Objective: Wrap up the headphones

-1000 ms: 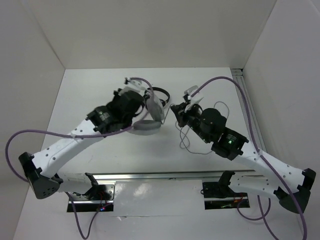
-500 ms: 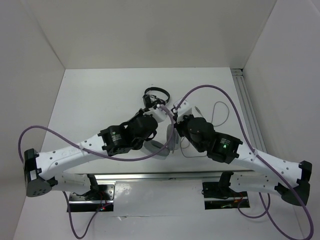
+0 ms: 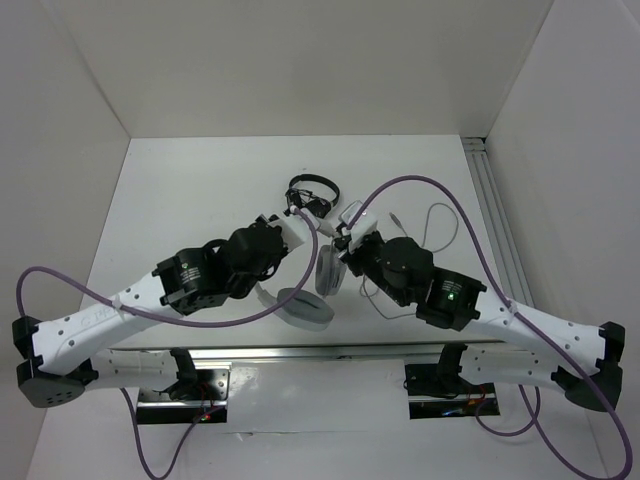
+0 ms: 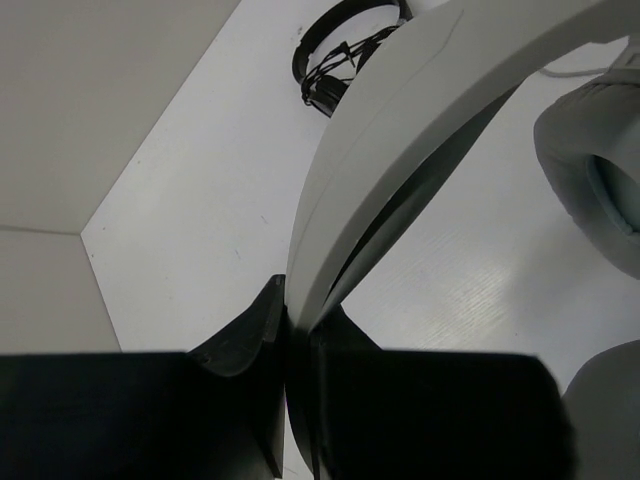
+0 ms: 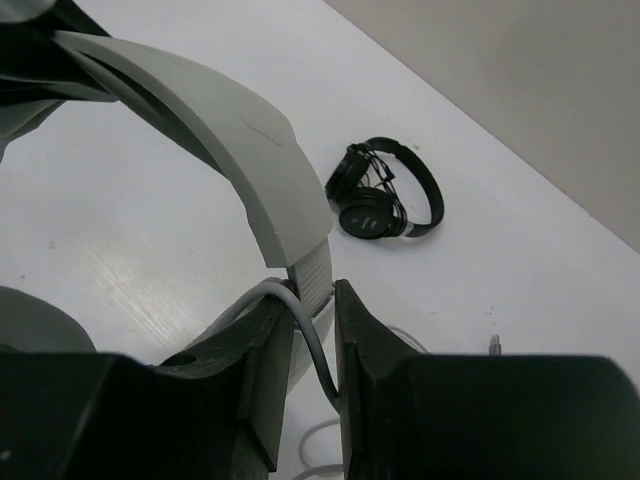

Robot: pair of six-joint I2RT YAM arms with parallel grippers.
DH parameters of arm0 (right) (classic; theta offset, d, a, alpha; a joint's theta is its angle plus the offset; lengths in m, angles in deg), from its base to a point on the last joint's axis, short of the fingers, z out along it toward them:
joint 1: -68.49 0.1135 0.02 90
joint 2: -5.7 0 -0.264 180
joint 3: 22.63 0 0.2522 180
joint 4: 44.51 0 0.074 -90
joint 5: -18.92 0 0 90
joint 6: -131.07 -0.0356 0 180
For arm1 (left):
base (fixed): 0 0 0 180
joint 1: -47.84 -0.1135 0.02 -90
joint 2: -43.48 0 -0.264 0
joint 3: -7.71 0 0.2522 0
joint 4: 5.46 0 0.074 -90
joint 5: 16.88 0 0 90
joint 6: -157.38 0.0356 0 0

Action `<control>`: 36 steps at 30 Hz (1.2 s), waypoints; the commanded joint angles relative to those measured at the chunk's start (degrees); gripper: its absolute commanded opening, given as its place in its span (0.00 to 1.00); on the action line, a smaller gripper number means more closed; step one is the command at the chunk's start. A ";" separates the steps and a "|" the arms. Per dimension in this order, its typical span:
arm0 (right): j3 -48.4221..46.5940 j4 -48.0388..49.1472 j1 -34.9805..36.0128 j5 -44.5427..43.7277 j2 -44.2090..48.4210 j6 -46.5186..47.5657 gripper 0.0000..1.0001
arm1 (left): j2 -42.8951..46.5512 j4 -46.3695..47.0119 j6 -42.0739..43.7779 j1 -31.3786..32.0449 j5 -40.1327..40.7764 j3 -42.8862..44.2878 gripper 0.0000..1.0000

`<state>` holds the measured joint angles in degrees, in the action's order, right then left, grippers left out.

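Observation:
The white and grey headphones (image 3: 305, 308) hang between my two grippers over the middle of the table, one grey ear pad low near the front edge. My left gripper (image 3: 296, 232) is shut on the wide white headband (image 4: 400, 130); a grey ear pad (image 4: 590, 170) shows at the right of the left wrist view. My right gripper (image 3: 345, 236) is opening around the thin grey cable (image 5: 312, 345), right beside the headband's slider (image 5: 318, 272). The rest of the cable (image 3: 440, 212) lies in loose loops on the table to the right.
Smaller black headphones (image 3: 312, 190) lie on the table just behind the grippers, also in the left wrist view (image 4: 335, 60) and the right wrist view (image 5: 385, 195). White walls enclose the table. A metal rail (image 3: 497, 225) runs along the right side.
Both grippers have come together at the table's middle, and the headphones have moved nearer the front. In the last half second the left arm drew back left and one ear cup swung lower.

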<state>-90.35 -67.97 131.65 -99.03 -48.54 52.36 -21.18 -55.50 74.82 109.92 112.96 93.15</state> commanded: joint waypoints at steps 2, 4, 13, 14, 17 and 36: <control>-0.81 9.86 -2.94 4.28 -2.27 2.69 0.32 | 3.93 -2.40 1.52 2.78 -17.15 3.55 0.00; -0.27 11.27 -3.65 4.30 -3.59 2.16 0.40 | 4.46 -2.92 1.00 2.78 -18.03 3.55 0.00; 0.96 18.13 -4.71 -0.96 -3.68 3.21 0.11 | 5.51 -3.98 1.00 2.78 -18.65 4.08 0.00; 0.26 17.43 -4.71 -0.97 -3.68 3.21 0.00 | 5.51 -3.98 1.00 2.78 -18.13 4.08 0.00; -0.36 15.07 -4.71 0.33 -3.16 3.21 0.00 | 5.51 -3.29 0.47 2.78 -11.84 2.77 0.00; -9.68 -8.23 -4.71 8.60 -3.33 2.08 0.00 | -2.04 -0.21 -1.11 0.06 6.39 3.91 0.00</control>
<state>-96.18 -74.87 128.26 -88.86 -51.95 53.41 -23.46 -57.79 74.34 110.36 120.21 94.16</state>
